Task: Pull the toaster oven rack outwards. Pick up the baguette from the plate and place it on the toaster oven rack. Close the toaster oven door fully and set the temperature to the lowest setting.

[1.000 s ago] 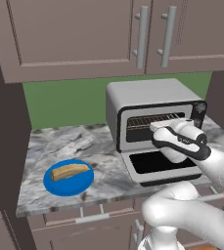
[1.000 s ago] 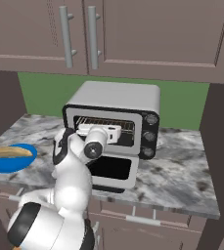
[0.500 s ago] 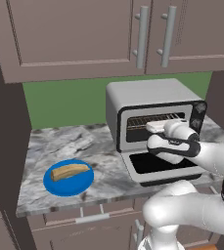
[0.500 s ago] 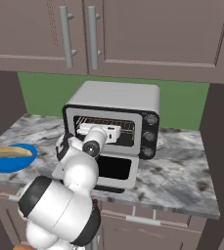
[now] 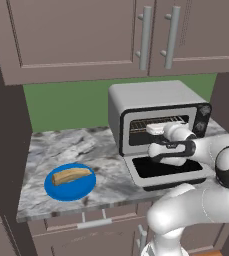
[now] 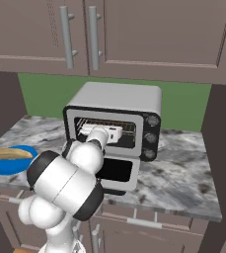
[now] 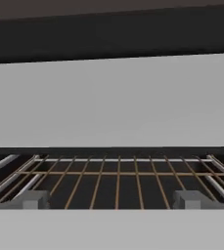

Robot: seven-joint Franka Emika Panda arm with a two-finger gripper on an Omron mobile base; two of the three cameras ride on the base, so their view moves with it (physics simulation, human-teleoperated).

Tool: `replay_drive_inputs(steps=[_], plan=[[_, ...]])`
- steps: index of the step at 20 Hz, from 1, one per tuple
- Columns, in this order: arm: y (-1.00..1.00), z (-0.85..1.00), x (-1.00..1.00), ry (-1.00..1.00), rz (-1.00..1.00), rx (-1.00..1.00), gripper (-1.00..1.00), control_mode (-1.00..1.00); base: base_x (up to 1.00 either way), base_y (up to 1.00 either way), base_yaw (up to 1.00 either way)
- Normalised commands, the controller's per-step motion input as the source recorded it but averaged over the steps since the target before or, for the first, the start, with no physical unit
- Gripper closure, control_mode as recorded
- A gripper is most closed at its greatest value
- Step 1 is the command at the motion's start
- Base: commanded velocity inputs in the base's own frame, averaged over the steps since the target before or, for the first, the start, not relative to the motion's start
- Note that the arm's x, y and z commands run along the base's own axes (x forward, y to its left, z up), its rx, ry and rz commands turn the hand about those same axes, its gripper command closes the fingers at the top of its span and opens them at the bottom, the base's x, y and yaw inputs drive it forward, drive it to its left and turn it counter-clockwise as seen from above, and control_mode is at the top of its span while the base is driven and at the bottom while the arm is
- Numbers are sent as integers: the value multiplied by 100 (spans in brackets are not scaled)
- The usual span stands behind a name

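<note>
Arm reached deeper; baguette (image 5: 72, 175) lies crosswise on plate (image 5: 56, 191).

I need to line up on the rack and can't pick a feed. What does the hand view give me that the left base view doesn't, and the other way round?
Hand view: the toaster oven rack close up, bars running into the cavity, with the open gripper level with its front edge.

Left base view: the baguette on the plate, the toaster oven door folded down, the knobs.

Both: the rack inside the toaster oven.
</note>
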Motion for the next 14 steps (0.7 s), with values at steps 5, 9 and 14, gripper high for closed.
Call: replay_drive_inputs(steps=[5,9,14], plan=[[0,-14,15,0,0,0,-100,-100,0,0,0],[0,-7,21,0,0,0,-100,-100,0,0,0],[0,-4,21,0,0,0,-100,-100,0,0,0]])
